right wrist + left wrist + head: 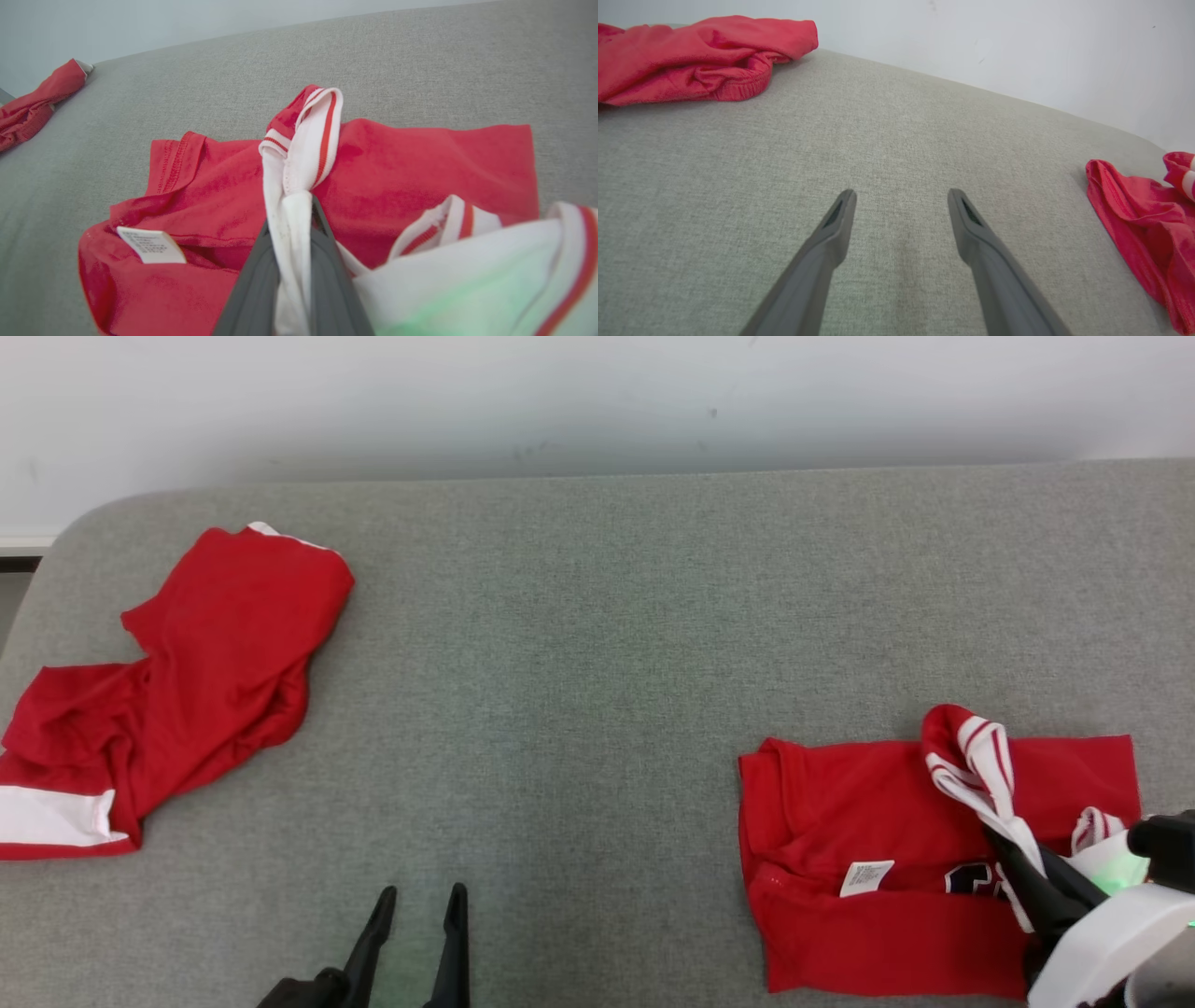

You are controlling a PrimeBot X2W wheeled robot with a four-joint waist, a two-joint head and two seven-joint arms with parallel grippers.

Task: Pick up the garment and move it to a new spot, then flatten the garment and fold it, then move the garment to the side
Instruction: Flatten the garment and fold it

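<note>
On a grey padded surface (pixel 597 709), a crumpled red garment (pixel 878 933), judged light, limp and best gripped at a hem, is seen at the near right, its white striped trim (pixel 303 140) pinched by the right gripper (pixel 290 219), the left gripper (pixel 901 196) spread wide.

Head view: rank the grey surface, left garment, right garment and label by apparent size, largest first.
1. grey surface
2-3. left garment and right garment: they look about alike, and the left one is cut off by the frame edge, so unranked
4. label
</note>
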